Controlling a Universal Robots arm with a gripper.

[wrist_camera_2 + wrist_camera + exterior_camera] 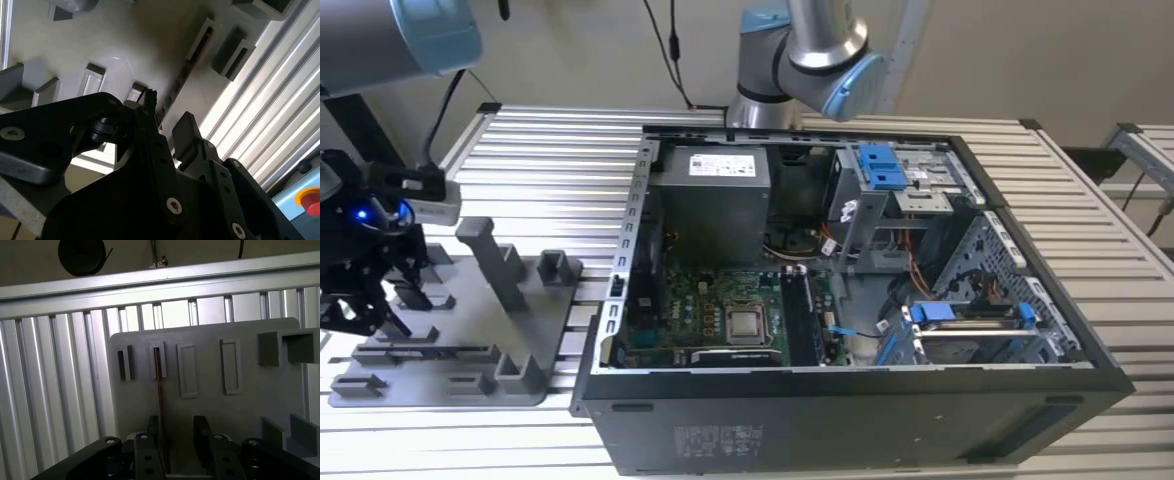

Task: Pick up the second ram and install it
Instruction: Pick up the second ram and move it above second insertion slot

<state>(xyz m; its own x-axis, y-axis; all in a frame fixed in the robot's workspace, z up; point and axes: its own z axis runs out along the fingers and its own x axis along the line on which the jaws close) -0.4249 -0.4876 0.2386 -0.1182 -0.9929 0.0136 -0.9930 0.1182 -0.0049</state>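
Currently we see the end effector [360, 290] low over the grey tray [467, 330] at the exterior view's left, well apart from the open computer case [854, 420]. The tray lies flat on the slatted metal surface [547, 150], just beside the case wall. Upright blocks [491, 262] stand on the tray near the end effector.

In the first wrist view, the second ram [160, 390] shows edge-on as a thin dark strip. It stands on its long edge in a slot of the tray [250, 405]. One end of it sits in a raised rectangular pocket, and the other end runs in between the fingers. The end effector [176, 432] is open: the two fingers [200, 435] are spread with a clear gap. The ram is close against one of them and apart from the other. We cannot tell whether the near finger touches it. Nothing is clamped.

The second wrist view shows the end effector [165, 117] from the side, fingertips parted above the tray slots [92, 80].

Inside the case, in the exterior view, the green motherboard [707, 300] lies flat at the bottom. The arm's base joint [801, 50] rises behind the case, at the far edge of the surface.
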